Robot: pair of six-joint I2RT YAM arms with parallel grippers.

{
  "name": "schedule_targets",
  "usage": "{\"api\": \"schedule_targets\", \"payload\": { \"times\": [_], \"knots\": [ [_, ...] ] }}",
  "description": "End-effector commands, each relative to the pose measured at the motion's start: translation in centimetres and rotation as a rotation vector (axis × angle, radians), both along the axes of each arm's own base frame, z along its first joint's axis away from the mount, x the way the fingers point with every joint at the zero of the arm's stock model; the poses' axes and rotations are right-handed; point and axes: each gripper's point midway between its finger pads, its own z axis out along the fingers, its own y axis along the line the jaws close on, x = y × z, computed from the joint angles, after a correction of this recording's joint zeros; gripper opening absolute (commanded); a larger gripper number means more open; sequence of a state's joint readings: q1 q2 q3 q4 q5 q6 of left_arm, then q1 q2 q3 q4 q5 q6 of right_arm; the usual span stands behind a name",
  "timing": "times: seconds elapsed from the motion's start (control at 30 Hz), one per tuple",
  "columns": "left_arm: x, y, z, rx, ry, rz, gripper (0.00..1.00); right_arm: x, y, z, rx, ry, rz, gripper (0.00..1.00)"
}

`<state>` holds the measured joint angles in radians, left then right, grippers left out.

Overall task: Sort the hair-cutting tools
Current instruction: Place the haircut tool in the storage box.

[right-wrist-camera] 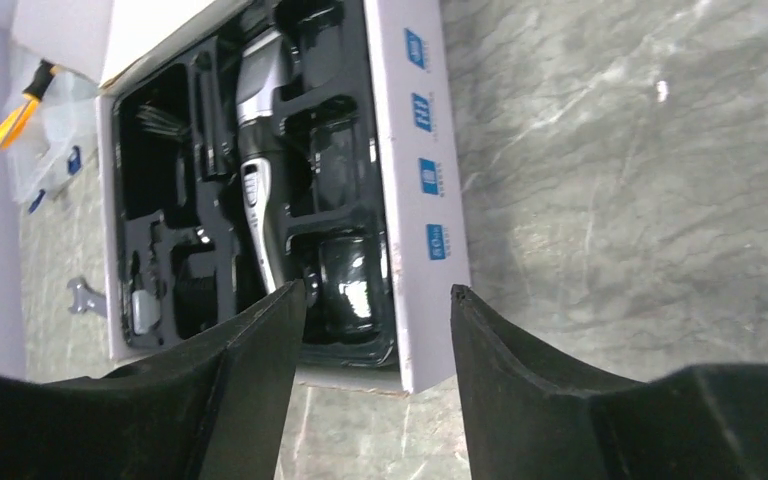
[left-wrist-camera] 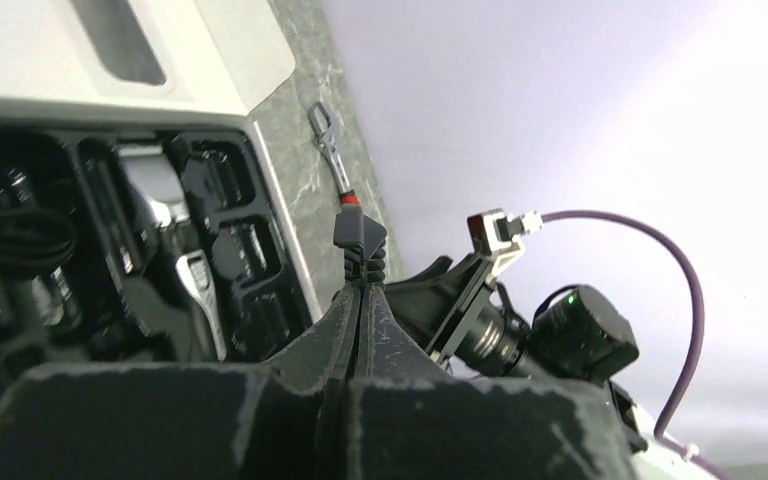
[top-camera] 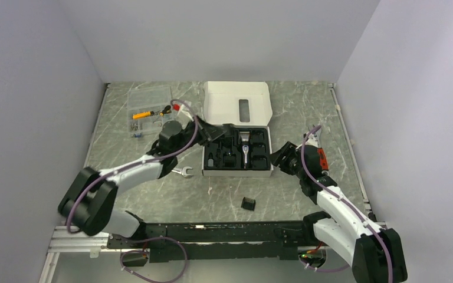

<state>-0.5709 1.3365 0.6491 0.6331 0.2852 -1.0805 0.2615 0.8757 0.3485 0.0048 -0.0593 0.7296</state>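
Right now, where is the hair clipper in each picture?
Top external: the hair clipper lies near the picture's centre, inside the open white box.
Left wrist: it is left of centre, silver.
Right wrist: it is upper left of centre, running top to bottom.
Shared landmark: the white box shows in all three views.

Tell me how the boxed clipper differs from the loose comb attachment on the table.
The clipper is long, slim and silver-and-black; the comb attachment is short, squat and all black. The clipper lies in a slot of the box; the comb attachment lies on the table outside it. Both are partly black.
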Motion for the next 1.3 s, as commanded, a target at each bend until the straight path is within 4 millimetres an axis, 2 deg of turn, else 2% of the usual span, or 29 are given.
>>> {"api": "schedule_targets", "payload": {
  "times": [0.0,0.17,0.27,0.4,0.43,0.53,0.87,1.03,1.27],
  "knots": [
    [2.1,-3.8,2.8,-0.084,-0.068,-0.072,0.0,1.8,-1.3,0.6,-0.01,-0.052,-0.087,0.56],
    [5.2,-6.9,-0.5,-0.032,-0.011,-0.088,0.0,1.2,-1.6,0.7,0.001,-0.062,-0.092,0.51],
    [6.8,-8.5,-1.7,-0.034,0.005,-0.113,0.0,0.5,-1.9,0.9,-0.014,-0.069,-0.084,0.51],
    [7.9,-11.0,-3.8,-0.027,0.047,-0.168,0.0,-0.3,-2.4,0.3,-0.062,-0.033,-0.076,0.62],
    [8.1,-11.5,-4.9,-0.007,0.067,-0.178,0.0,-0.5,-2.4,0.3,-0.062,-0.035,-0.073,0.63],
    [8.2,-12.6,-6.0,0.002,0.074,-0.192,0.0,-0.9,-2.3,0.5,-0.048,-0.044,-0.068,0.65],
    [9.0,-12.9,-10.1,0.048,0.161,-0.147,0.0,-1.7,-0.9,0.8,-0.003,-0.041,0.008,0.68],
    [9.4,-12.7,-11.4,0.069,0.189,-0.115,0.0,-1.8,-0.7,1.1,0.005,-0.044,0.018,0.69],
    [9.4,-13.9,-12.3,0.063,0.202,-0.129,0.0,-2.1,-0.7,1.9,0.012,-0.06,0.017,0.7]
  ]
}}
